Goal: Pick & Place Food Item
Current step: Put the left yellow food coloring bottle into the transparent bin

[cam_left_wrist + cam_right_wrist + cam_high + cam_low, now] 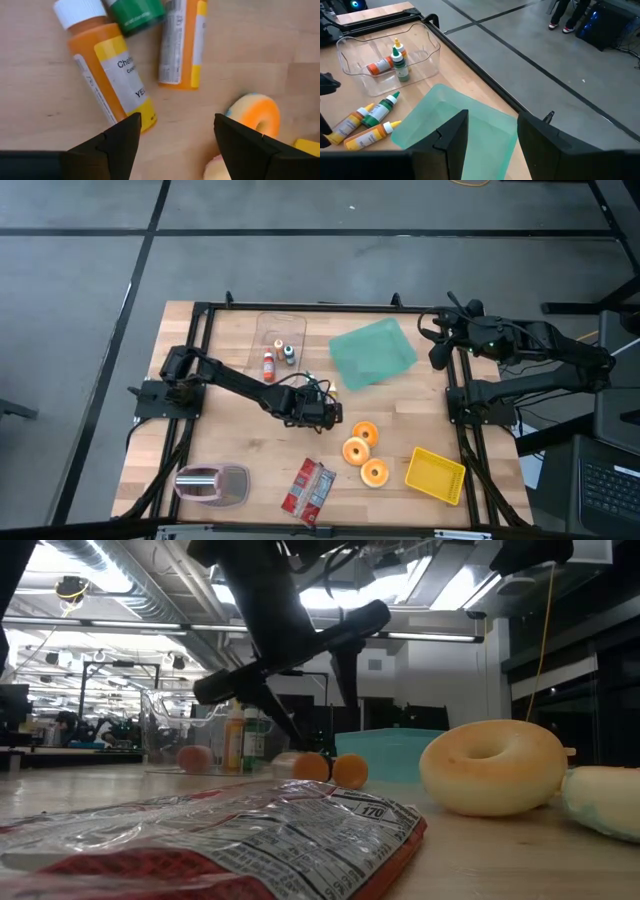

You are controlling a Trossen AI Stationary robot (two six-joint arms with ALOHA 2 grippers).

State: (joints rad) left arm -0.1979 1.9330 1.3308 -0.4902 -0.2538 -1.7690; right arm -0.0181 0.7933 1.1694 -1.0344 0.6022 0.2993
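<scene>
Three sauce bottles lie on their sides on the wood in front of my left gripper: an orange one with a white cap, a green-capped one and a yellow-labelled one. The gripper is open and slants down just above the table, with the white-capped bottle's base beside one finger. Three orange-and-cream donuts lie to its right; one shows as a donut in the wrist view. A red snack packet lies near the front edge. My right gripper waits open, raised at the far right.
A clear tub at the back holds more bottles. A green tray lies beside it, under the right gripper's view. A yellow tray sits front right, and a pink-and-grey container front left. Black frame rails border the table.
</scene>
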